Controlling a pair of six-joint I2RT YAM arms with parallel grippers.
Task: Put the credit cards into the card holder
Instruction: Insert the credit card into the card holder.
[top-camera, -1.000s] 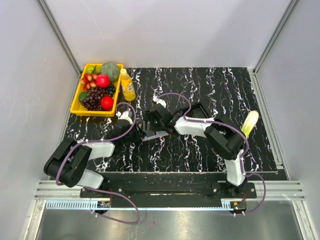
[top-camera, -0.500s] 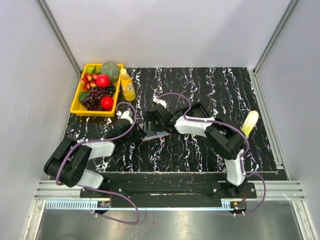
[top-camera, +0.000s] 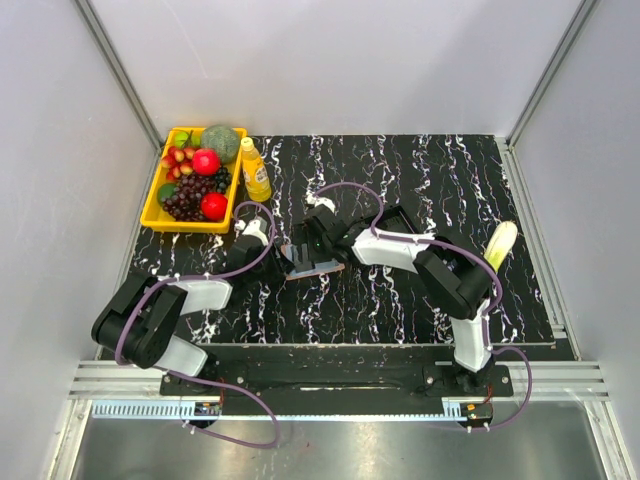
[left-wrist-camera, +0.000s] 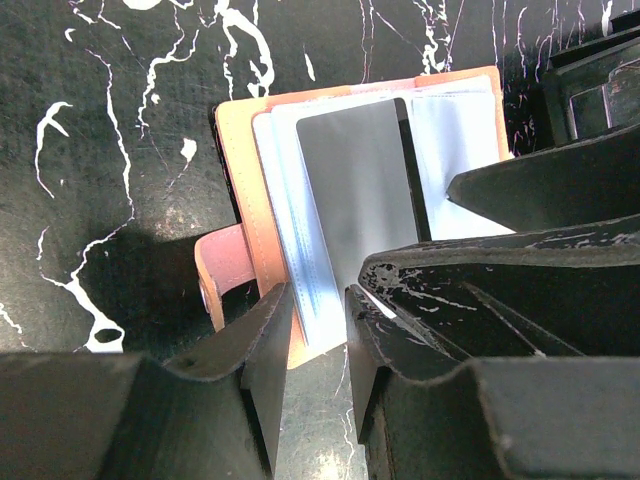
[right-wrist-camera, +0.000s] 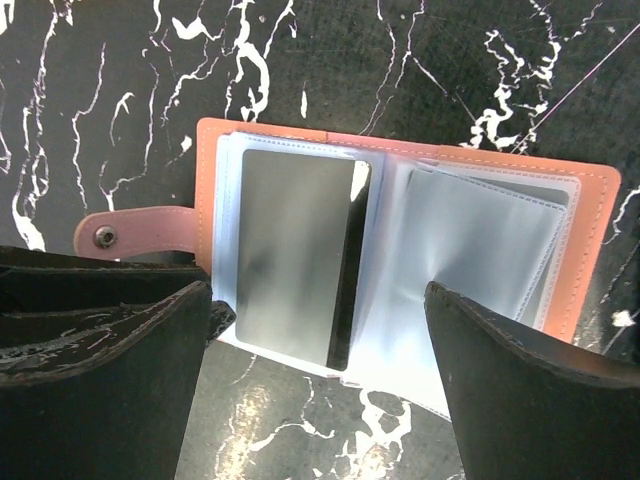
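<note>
The card holder (top-camera: 314, 266) lies spread flat on the black marbled table, tan cover (right-wrist-camera: 590, 250) down and clear sleeves up. Its snap tab (right-wrist-camera: 110, 235) sticks out at the left. One dark glossy credit card (right-wrist-camera: 290, 250) rests on the left half's sleeves, also visible as the grey credit card (left-wrist-camera: 355, 190). My right gripper (right-wrist-camera: 318, 295) hovers wide open above the holder with nothing between its fingers. My left gripper (left-wrist-camera: 318, 300) stands narrowly open, its fingertips over the near edge of the card holder (left-wrist-camera: 245, 180). I cannot tell whether they press on it.
A yellow tray (top-camera: 152, 208) of fruit and a yellow bottle (top-camera: 256, 170) stand at the back left. A black open box (top-camera: 396, 220) sits behind my right arm. A pale yellow object (top-camera: 500, 245) lies at the right.
My right gripper's jaws have widened a little and it has shifted slightly over the holder. The left gripper and the card holder have shifted slightly to the right.
</note>
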